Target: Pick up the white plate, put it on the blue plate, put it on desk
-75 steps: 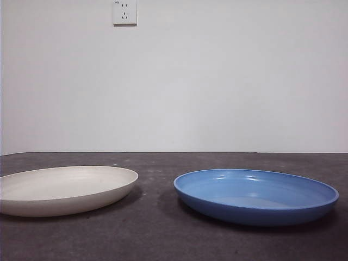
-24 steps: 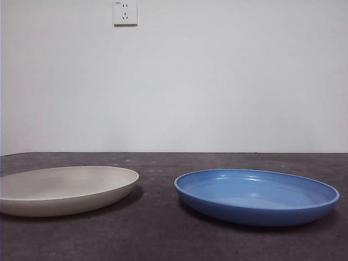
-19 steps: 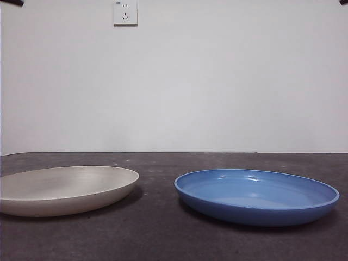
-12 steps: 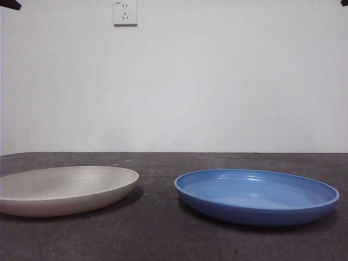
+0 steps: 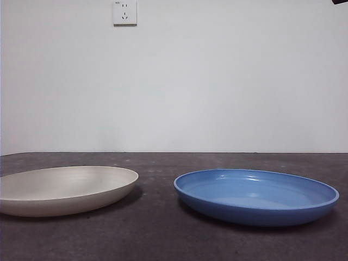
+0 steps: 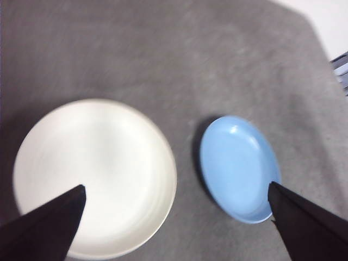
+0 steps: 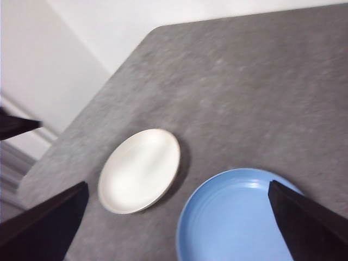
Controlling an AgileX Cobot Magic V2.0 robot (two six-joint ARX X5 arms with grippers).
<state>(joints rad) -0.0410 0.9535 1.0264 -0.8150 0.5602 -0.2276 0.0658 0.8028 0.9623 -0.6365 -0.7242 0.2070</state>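
The white plate (image 5: 65,187) lies on the desk (image 5: 157,234) at the left of the front view, and the blue plate (image 5: 255,196) lies beside it at the right, a small gap between them. High above the desk, my left gripper (image 6: 175,186) is open over the white plate (image 6: 95,176) and the blue plate (image 6: 239,168), holding nothing. My right gripper (image 7: 177,184) is also open and high, looking down on the blue plate (image 7: 234,217) and the white plate (image 7: 140,170). Neither gripper touches a plate.
A white wall with a socket (image 5: 124,12) stands behind the desk. One black arm tip (image 5: 340,1) shows at the top right corner of the front view. In the right wrist view the desk's edge (image 7: 81,125) runs past the white plate.
The black arm tip seen at the front view's top left corner half a second ago has gone out of view. The tip at the top right stays. Both plates lie where they were.
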